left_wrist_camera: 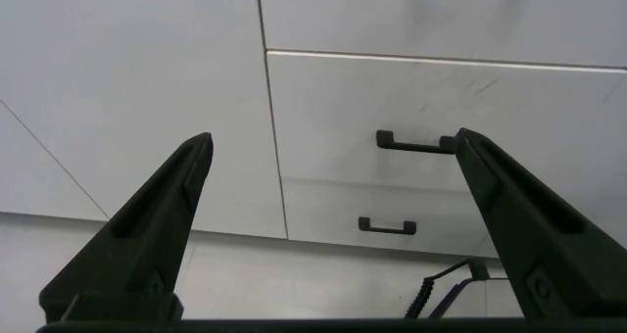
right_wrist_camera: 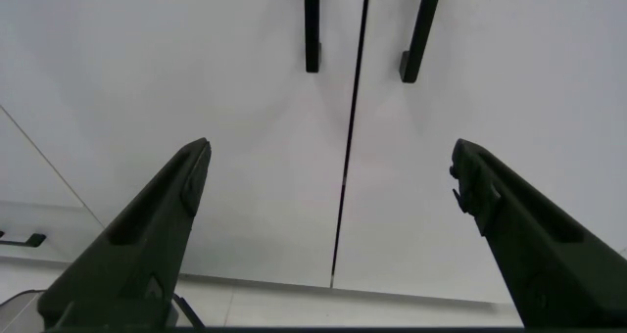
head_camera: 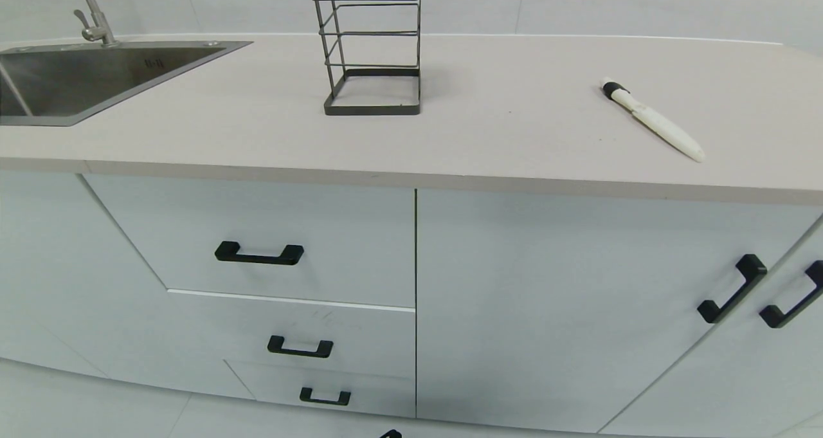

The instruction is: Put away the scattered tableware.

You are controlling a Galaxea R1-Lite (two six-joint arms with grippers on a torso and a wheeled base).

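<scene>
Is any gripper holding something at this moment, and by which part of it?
Nothing is held. The left gripper and the right gripper are both open and empty. The white utensil lies untouched on the counter.

1. Rectangular stainless-steel sink: a small dark mark on its inner wall, too small to read.
2. Slender white utensil with black collar: no legible print.
3. Pale grey countertop and white cabinet fronts: no readable text or numbers.

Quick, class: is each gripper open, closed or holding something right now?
Left gripper: open, holding nothing.
Right gripper: open, holding nothing.
</scene>
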